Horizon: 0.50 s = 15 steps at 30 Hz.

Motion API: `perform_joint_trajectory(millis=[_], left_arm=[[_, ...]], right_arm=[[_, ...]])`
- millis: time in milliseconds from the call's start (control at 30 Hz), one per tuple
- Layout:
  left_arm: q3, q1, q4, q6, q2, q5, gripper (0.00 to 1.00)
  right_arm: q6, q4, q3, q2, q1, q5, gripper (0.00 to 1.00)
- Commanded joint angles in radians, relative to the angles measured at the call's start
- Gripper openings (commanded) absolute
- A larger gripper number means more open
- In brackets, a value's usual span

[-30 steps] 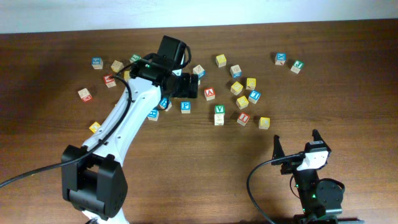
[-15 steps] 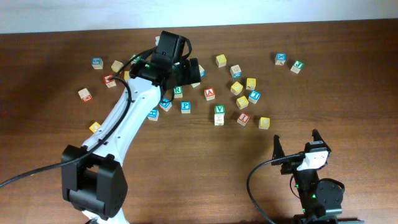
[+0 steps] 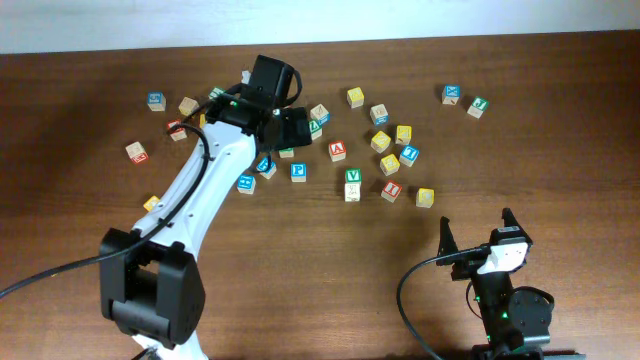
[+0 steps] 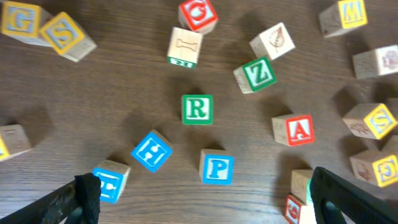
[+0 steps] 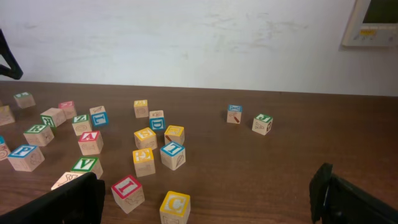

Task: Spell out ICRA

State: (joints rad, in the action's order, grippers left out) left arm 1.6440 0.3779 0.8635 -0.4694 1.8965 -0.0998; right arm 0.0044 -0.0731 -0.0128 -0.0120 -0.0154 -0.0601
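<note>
The green R cube (image 4: 197,109) lies in the middle of the left wrist view, with the red A cube (image 4: 293,130) to its right. My left gripper (image 3: 292,128) hovers open and empty above the R cube (image 3: 287,152), partly hiding it from overhead. The red A cube (image 3: 337,151), red I cube (image 3: 391,190) and yellow C cube (image 3: 425,197) lie apart to the right. My right gripper (image 3: 477,235) is open and empty near the front edge. The I cube (image 5: 127,190) and C cube (image 5: 175,206) lie just ahead of it.
A blue P cube (image 3: 298,171) and a green V cube (image 3: 352,176) lie among the task cubes. Several other lettered cubes are scattered across the far half of the table (image 3: 560,150). A blue H cube (image 4: 151,150) sits near the R cube.
My left gripper has swung toward the far side and then back a little to the left, staying open. No cube has moved. The right arm is still.
</note>
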Motion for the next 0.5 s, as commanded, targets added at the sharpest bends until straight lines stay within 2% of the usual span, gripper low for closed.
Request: perform_joint_trajectory(millis=[0,167,333,467], left_arm=[[-0.026,0.030,-0.001,-0.008,0.045,0.069,0.99],[-0.026,0.076,-0.031,-0.008,0.121,0.060,0.99],[-0.026,0.076,-0.066,-0.008,0.166,0.007,0.99],[-0.009,0.043,-0.157,-0.005,0.166,-0.002,0.99]], right_arm=[[0.011,-0.002,0.007,0.008,-0.004,0.008,0.98],[0.011,-0.002,0.007,0.008,-0.004,0.008,0.98],[0.011,-0.002,0.007,0.008,-0.004,0.008,0.98],[0.011,-0.002,0.007,0.008,-0.004,0.008,0.98]])
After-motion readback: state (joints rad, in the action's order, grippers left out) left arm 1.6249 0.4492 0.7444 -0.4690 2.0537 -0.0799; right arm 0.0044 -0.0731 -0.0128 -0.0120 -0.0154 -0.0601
